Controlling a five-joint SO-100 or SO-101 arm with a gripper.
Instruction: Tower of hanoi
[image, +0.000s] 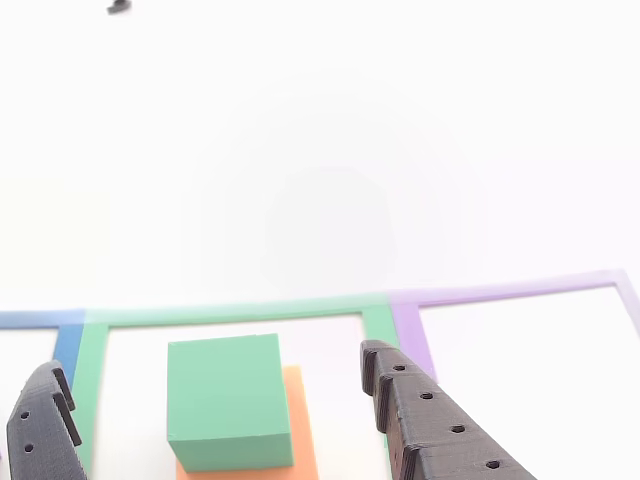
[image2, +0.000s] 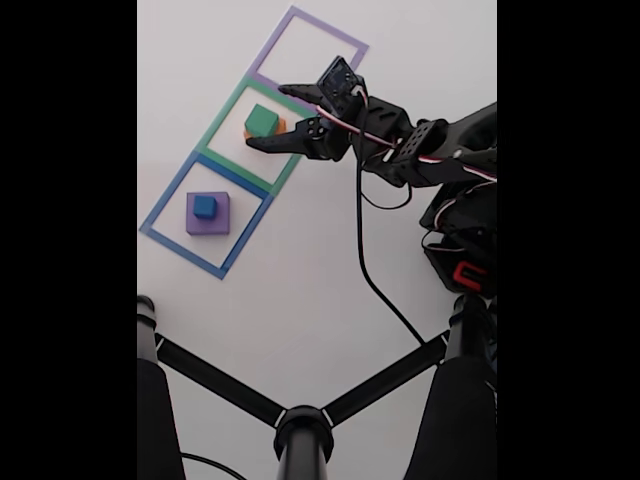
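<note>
Here the jaws are standing spread, flanking the green block (image: 223, 400), which is sitting on the orange block (image: 302, 430) inside the green outline (image2: 217, 127). Beside that outline, the blue block (image2: 205, 206) is resting on the purple block (image2: 222, 222).

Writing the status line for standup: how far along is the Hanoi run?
Mid-game. Done: blue block sits on purple block in the blue outline; green block sits on orange block in the green outline. In hand: the open gripper straddles the green block, not closed. Left: the purple outline holds nothing; no single stack yet.
</note>
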